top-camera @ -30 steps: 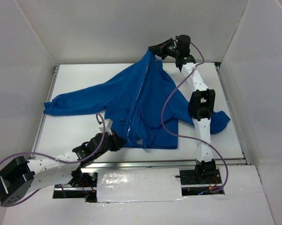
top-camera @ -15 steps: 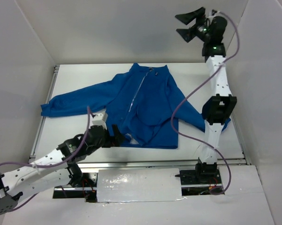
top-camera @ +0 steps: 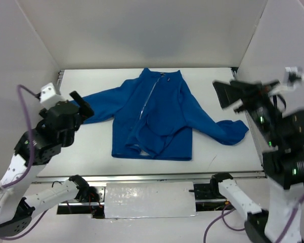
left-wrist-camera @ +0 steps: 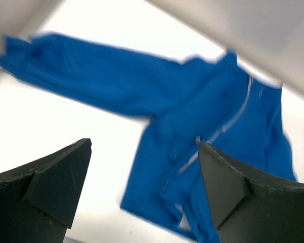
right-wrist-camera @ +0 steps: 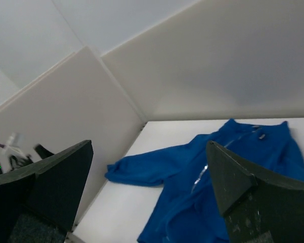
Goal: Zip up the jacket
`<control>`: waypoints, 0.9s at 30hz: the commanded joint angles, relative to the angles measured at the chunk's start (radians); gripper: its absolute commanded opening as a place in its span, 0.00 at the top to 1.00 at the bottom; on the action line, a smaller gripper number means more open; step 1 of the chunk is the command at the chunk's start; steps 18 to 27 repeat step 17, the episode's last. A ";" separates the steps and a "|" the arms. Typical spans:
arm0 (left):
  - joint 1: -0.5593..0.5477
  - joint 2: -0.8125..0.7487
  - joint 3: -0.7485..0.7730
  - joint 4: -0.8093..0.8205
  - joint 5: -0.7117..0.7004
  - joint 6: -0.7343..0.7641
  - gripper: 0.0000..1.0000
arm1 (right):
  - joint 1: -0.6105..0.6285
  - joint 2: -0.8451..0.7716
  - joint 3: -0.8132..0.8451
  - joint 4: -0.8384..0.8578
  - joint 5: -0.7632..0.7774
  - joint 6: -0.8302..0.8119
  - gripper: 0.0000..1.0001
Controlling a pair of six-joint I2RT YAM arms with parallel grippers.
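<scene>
The royal-blue jacket [top-camera: 164, 114] lies flat on the white table [top-camera: 91, 147], collar at the far side and sleeves spread left and right. Its silver zipper [top-camera: 147, 98] runs down from the collar, and the lower front is bunched near the hem. My left gripper [top-camera: 81, 103] hangs open above the table's left side, over the end of the left sleeve, with nothing in it. My right gripper [top-camera: 220, 94] hangs open above the right sleeve, also holding nothing. The left wrist view shows the jacket [left-wrist-camera: 207, 106] beyond the open left gripper [left-wrist-camera: 144, 143]. The right wrist view shows the jacket [right-wrist-camera: 187, 162] beyond the open right gripper [right-wrist-camera: 149, 144].
White walls [top-camera: 141, 30] close the table in on the left, back and right. A metal rail [top-camera: 152, 177] runs along the near edge, with a shiny white plate [top-camera: 149, 200] between the arm bases. Purple cables [top-camera: 28, 109] loop off both arms.
Both grippers opened and let go of the jacket. The right one left the collar, rose, then swung back right; the left one left the hem and lifted away left. The jacket settled flat.
</scene>
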 commanded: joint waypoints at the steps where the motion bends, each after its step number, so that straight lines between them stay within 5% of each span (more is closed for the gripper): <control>1: 0.019 -0.019 0.090 -0.116 -0.180 0.043 0.01 | 0.015 -0.132 -0.238 -0.173 0.154 -0.084 0.00; 10: 0.019 -0.293 -0.010 -0.137 -0.150 0.149 0.01 | 0.018 -0.485 -0.425 -0.394 0.241 -0.174 0.00; 27: 0.019 -0.416 -0.107 -0.169 -0.110 0.150 0.01 | 0.019 -0.516 -0.454 -0.397 0.191 -0.153 0.00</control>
